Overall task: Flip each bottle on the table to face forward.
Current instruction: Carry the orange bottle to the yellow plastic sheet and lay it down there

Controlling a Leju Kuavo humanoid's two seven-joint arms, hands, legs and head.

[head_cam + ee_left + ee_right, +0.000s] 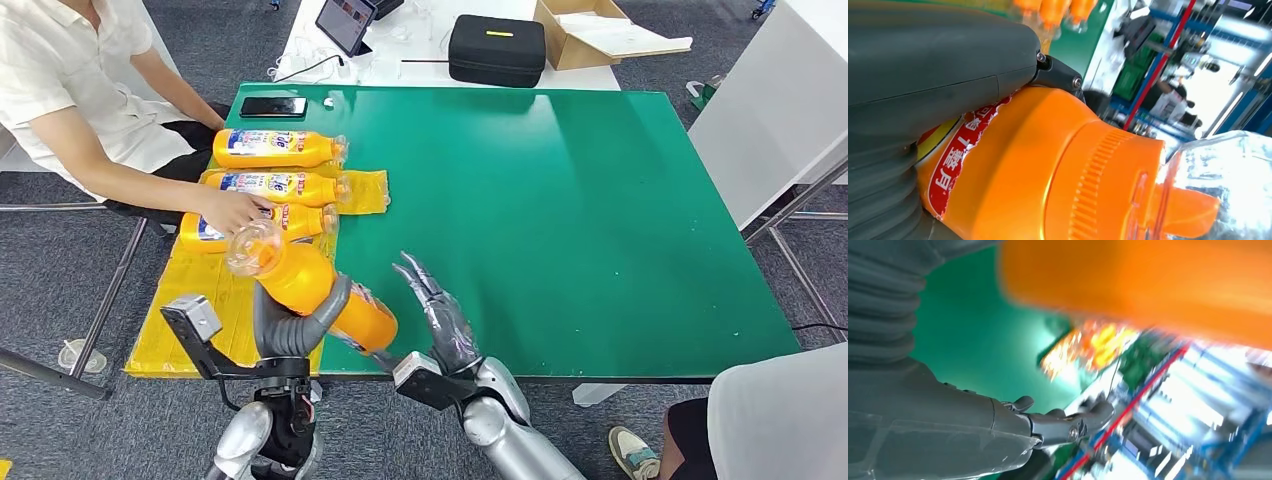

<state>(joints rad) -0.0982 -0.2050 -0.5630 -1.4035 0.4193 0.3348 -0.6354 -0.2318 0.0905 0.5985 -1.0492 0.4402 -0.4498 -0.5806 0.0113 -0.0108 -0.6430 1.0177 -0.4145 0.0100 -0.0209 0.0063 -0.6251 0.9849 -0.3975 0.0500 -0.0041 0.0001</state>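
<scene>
**A:** Four bottles in all, as far as I can count. Three lie in a row on the yellow sheet (225, 330) at the left side of the green surface (560, 210), labels up: the far bottle (275, 148), the middle bottle (280, 186) and the near bottle (250, 226), where a person's hand (235, 210) rests.

**B:** And the fourth?

**A:** The held bottle (320, 290) is off the surface, tilted, in the left hand (295, 325), whose fingers wrap its body. The left wrist view shows a strip of red label (960, 157) under the thumb and the clear cap (1228, 185).

**B:** The right hand (440, 310)?

**A:** Fingers spread, holding nothing, just beside the bottle's base.

**B:** So how far along?

**A:** I judge three are likely finished. The fourth is mid-turn and not yet set down. Which way its label faces, I cannot tell.
</scene>
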